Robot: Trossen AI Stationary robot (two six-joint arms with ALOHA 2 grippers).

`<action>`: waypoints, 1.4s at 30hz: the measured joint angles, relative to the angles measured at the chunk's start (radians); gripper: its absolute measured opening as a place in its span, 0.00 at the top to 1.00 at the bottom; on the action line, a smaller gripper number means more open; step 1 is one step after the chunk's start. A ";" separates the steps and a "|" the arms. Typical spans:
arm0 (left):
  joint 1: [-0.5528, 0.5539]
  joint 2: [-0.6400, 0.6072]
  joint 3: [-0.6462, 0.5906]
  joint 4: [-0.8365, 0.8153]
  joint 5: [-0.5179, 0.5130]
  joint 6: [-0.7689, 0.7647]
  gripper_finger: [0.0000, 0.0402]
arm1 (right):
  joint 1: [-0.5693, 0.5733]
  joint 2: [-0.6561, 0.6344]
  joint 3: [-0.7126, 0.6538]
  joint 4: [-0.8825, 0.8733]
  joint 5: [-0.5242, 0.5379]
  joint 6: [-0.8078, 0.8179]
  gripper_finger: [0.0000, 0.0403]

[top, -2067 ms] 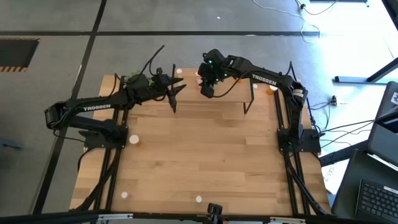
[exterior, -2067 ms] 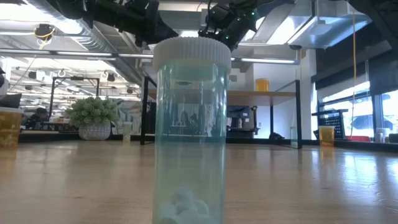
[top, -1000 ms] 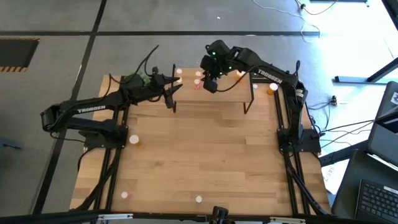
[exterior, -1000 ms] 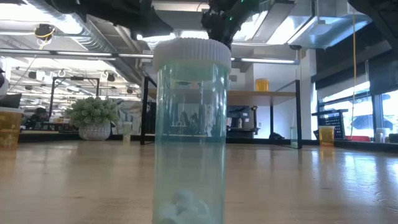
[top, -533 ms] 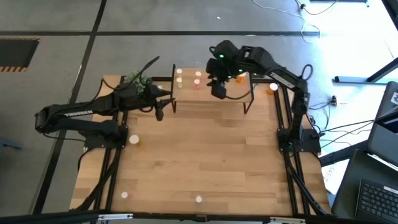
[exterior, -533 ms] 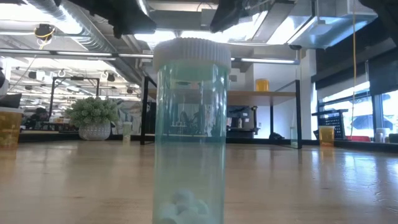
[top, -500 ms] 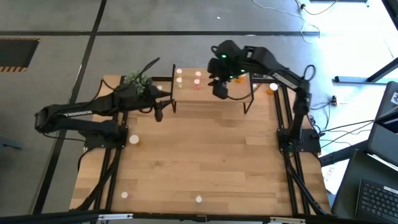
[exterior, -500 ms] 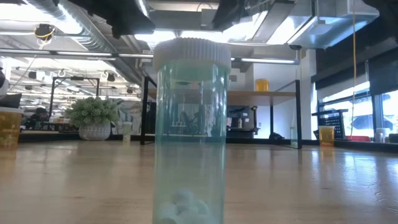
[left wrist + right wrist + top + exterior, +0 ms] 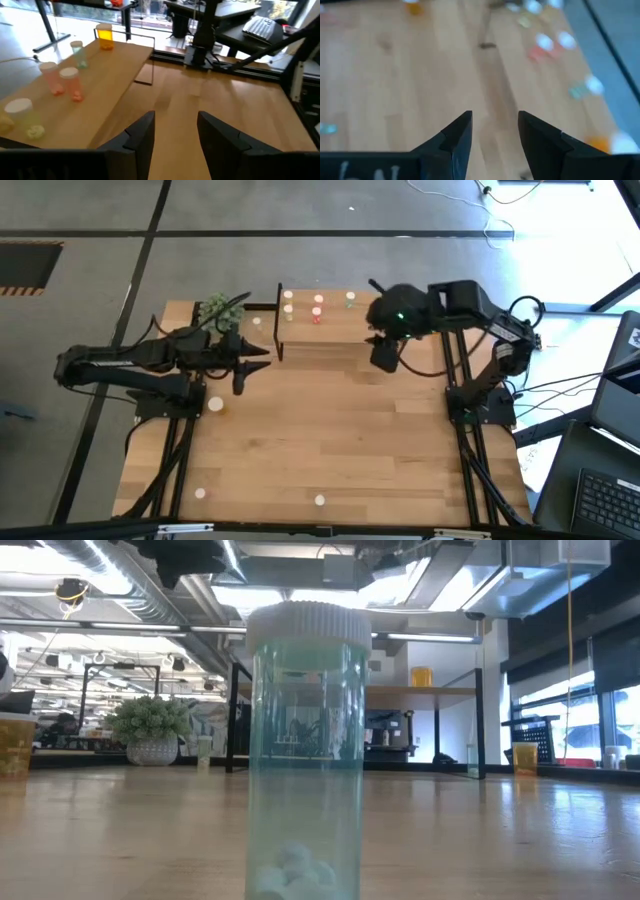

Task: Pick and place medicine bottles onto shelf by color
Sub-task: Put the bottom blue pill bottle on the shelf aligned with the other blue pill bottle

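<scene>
High view: both arms clear of the shelf, bottles left on the table

The shelf (image 9: 330, 330) carried 2 yellowish, 2 pink, 1 green and 1 orange bottle along its back. The right gripper (image 9: 384, 357) hung off its front right edge, the left gripper (image 9: 240, 379) over the table (image 9: 330, 440); both had jaws apart and empty. A reach under the shelf could snag a leg or topple the nearest green bottle (image 9: 305, 750). 2 seconds earlier both grippers were up at the shelf; they had since drawn back
</scene>
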 joint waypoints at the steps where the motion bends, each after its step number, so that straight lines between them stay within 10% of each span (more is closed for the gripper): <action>1: -0.010 -0.005 0.000 -0.013 0.000 -0.012 0.65 | 0.018 -0.007 0.000 -0.030 0.056 0.051 0.60; 23: -0.052 -0.008 0.000 -0.033 -0.085 -0.023 0.65 | -0.083 -0.478 -0.679 0.050 0.275 0.642 0.60; 33: -0.014 -0.006 0.000 -0.033 -0.128 -0.049 0.65 | -0.125 -0.480 -0.722 0.201 0.070 0.279 0.60; 42: 0.012 -0.006 0.000 -0.035 -0.127 -0.048 0.65 | -0.078 -0.431 -0.722 0.417 -0.441 -0.020 0.60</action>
